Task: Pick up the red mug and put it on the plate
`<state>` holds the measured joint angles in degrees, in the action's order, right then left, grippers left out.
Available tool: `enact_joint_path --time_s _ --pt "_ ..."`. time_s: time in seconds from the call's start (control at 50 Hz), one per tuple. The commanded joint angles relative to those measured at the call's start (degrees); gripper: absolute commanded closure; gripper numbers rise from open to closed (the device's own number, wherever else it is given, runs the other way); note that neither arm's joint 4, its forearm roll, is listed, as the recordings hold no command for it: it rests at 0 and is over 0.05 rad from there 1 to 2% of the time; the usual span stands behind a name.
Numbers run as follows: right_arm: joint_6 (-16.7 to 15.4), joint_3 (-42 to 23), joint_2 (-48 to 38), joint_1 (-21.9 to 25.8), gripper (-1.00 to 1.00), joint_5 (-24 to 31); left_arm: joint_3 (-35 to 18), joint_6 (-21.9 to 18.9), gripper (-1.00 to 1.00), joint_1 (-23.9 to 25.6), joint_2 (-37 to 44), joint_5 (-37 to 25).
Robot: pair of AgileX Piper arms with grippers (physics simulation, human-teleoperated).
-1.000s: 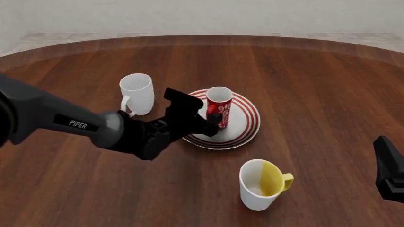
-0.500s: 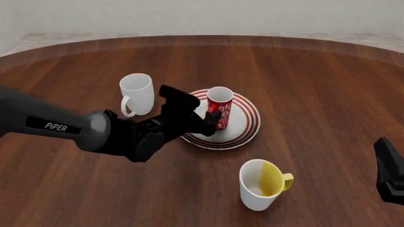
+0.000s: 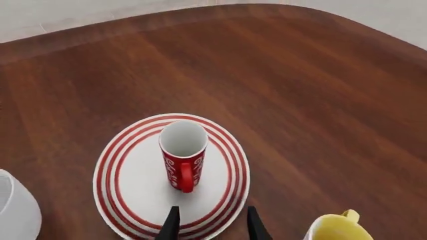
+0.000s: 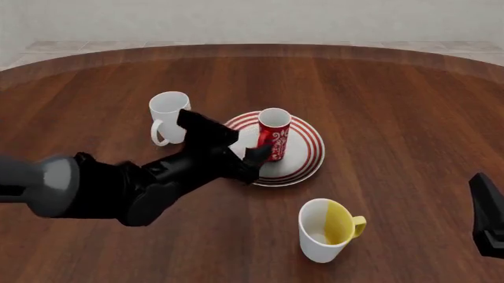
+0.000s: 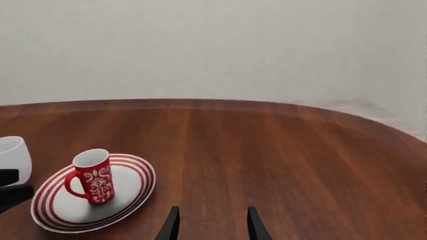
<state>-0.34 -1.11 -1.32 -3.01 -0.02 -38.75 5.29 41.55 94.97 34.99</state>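
The red mug (image 4: 273, 134) with white floral pattern stands upright on the red-ringed white plate (image 4: 308, 154); both also show in the left wrist view (image 3: 183, 154), (image 3: 133, 195) and the right wrist view (image 5: 93, 176), (image 5: 127, 192). Its handle faces my left gripper (image 4: 245, 158), which is open and empty just short of the mug at the plate's near-left rim; its fingertips (image 3: 172, 225) show apart. My right gripper (image 5: 210, 222) is open and empty, far off at the front right edge (image 4: 488, 227).
A plain white mug (image 4: 171, 117) stands left of the plate, close behind my left arm. A white-and-yellow mug (image 4: 324, 229) stands in front of the plate, toward the right. The round wooden table (image 4: 393, 100) extends beyond.
My left gripper has drawn back from the red mug toward the front left, leaving it standing on the plate. The right arm has barely moved.
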Motion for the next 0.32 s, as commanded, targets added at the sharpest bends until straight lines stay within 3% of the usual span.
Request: enact_joint_path --time_s 0.02,0.32 --pt "-0.81 -0.5 0.88 0.57 -1.0 1.0 6.23 -0.15 -1.0 1.46 -8.49 -0.35" --pt "-1.77 -0.43 1.19 1.04 -1.0 0.93 14.93 -0.3 -1.0 1.93 -20.44 -1.31"
